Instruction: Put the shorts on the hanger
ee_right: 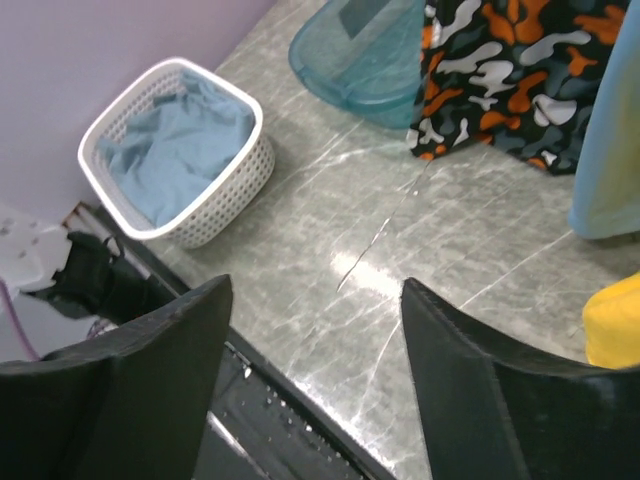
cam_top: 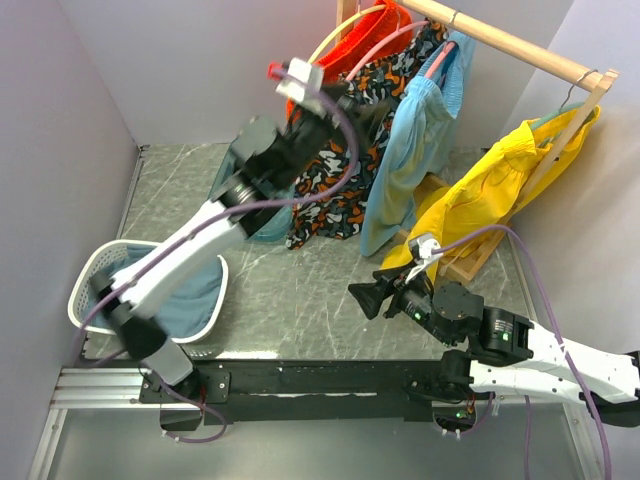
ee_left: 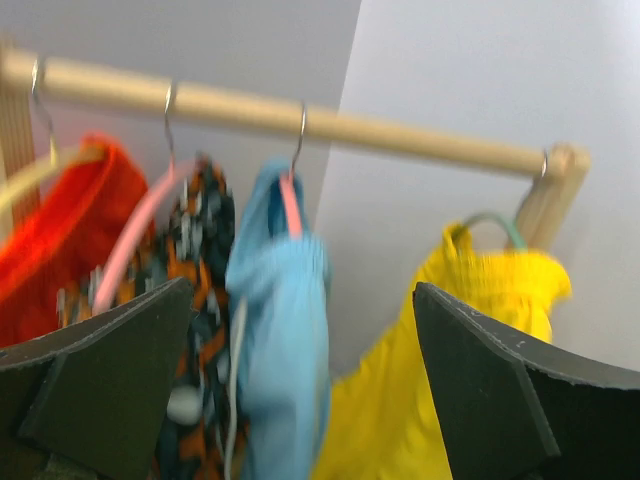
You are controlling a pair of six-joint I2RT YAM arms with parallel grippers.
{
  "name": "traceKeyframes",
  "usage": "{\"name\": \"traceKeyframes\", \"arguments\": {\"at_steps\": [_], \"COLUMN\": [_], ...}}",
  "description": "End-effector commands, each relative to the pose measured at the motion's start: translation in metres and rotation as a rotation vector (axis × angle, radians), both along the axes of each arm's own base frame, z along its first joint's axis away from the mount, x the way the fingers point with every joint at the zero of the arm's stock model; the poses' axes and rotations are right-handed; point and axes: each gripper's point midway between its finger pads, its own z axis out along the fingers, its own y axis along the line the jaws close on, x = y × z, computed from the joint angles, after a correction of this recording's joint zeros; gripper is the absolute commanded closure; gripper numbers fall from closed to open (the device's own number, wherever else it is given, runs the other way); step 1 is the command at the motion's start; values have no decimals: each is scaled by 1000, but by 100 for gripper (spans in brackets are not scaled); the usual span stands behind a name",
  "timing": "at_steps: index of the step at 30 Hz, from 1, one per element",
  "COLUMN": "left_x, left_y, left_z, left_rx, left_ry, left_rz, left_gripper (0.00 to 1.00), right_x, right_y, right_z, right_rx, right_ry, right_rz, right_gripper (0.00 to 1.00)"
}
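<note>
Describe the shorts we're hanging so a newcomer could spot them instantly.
Start at the wooden rail at the table's back right. Of the garments hanging from it, the shorts sit on the pink hanger, between the camouflage-print garment and the yellow shorts. They are the only plain light sky-blue piece on the rail.

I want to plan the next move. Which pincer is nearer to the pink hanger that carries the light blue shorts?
Left. The left pincer is raised, facing the hanger. The right pincer is low over the table, well below it.
</note>
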Motion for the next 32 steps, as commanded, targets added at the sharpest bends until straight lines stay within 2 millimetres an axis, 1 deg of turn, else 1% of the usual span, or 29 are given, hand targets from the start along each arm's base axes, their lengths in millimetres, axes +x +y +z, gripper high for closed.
{"name": "traceKeyframes", "arguments": {"at_steps": [1, 2, 3, 4, 5, 6, 7, 8, 9, 10, 11, 12, 13, 14, 15, 16, 17, 19, 20, 22, 25, 27, 29, 32], "left_x": [-28, -31, -35, -44, -51, -57, -68, -80, -85, -94, -103, -107, -114, -121, -125, -127, -131, -134, -135, -136, -139, -140, -143, -141], "left_y": [16, 15, 18, 28, 29, 35, 44, 47, 53, 63, 70, 76, 84, 90, 93, 98, 101, 108, 111, 120, 129, 131, 131, 137], "left_z": [-70, -113, -130, -146, -185, -201, -206, -243, -255, -259, -288, -297, -296, -320, -326, -328, -341, -344, -351, -355, -352, -350, -343, -338], "left_rx": [37, 93, 119, 139, 192, 205, 176, 224, 222, 193, 237, 226, 177, 205, 198, 162, 180, 150, 156, 138, 97, 73, 42, 12], "left_ry": [245, 322, 355, 409, 474, 506, 537, 583, 604, 639, 683, 699, 723, 756, 773, 793, 808, 822, 830, 836, 831, 831, 817, 808], "left_rz": [-24, 22, 43, 66, 97, 117, 121, 126, 147, 152, 168, 181, 173, 181, 182, 188, 188, 198, 208, 230, 226, 222, 191, 210], "left_gripper": [3, 3, 3, 4, 3, 4, 4, 4, 3, 3, 4, 4, 4, 3, 4, 4, 4, 4, 4, 4, 4, 4, 4, 4], "right_x": [11, 13, 14, 16, 17, 19, 20, 21, 21, 20, 19, 18, 18, 18, 18, 19, 19, 19, 19, 20, 22, 22, 20, 20], "right_y": [-5, -5, -4, -4, -4, -1, 0, 1, 5, 9, 17, 21, 24, 27, 30, 31, 32, 35, 36, 37, 37, 38, 37, 35], "right_z": [11, 9, 8, 8, 7, 2, 0, -7, -14, -20, -31, -36, -42, -48, -56, -60, -66, -70, -72, -73, -77, -80, -81, -79], "right_rx": [53, 54, 50, 51, 49, 37, 38, 29, 34, 40, 41, 56, 57, 57, 50, 48, 44, 58, 60, 64, 56, 54, 52, 62], "right_ry": [-36, -39, -43, -43, -43, -35, -30, -19, 2, 13, 28, 45, 59, 71, 90, 98, 106, 118, 120, 128, 134, 141, 147, 146], "right_rz": [-79, -87, -93, -100, -111, -114, -120, -132, -134, -126, -107, -104, -101, -103, -108, -112, -114, -111, -115, -124, -138, -138, -136, -135], "right_gripper": [22, 21, 18, 17, 16, 15, 15, 14, 12, 12, 11, 10, 10, 10, 9, 9, 9, 9, 8, 8, 8, 8, 8, 7]}}
